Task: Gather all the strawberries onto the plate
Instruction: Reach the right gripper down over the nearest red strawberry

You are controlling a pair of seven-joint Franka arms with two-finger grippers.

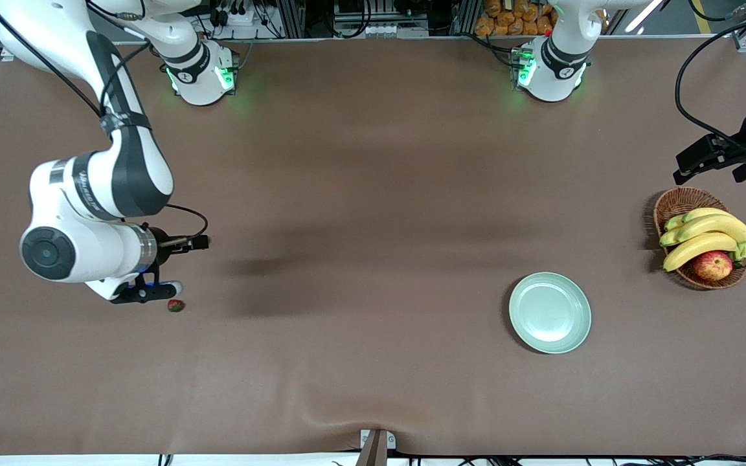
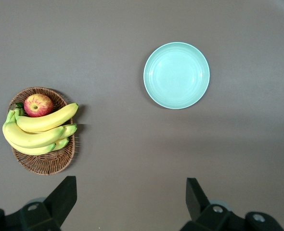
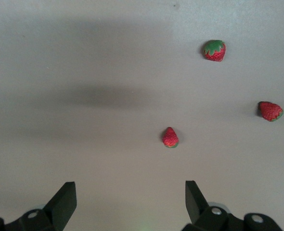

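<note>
The three small red strawberries with green leafy caps lie loose on the brown worktop at the right arm's end: in the right wrist view one sits at mid-frame [image 3: 170,137], one at the upper right [image 3: 214,50] and one at the right edge [image 3: 270,110], all well apart. In the front view only one [image 1: 175,305] shows, at the lower left, just beside the right gripper [image 1: 153,290], which hangs over them with its jaws wide and empty. The round, shiny pale mint-green plate [image 1: 550,312] rests empty at the lower right of the front view, near a brown wicker basket [image 1: 676,202] of yellow bananas [image 1: 706,234] and a red-yellow apple [image 1: 712,265]. The left gripper [image 2: 130,197] waits above the basket's end, jaws also wide, holding nothing. No berry is collected yet, so the step in hand looks like the first pick. The next move likely calls for lowering the right jaws astride the mid-frame berry and closing gently, since something so small could roll or squash.
</note>
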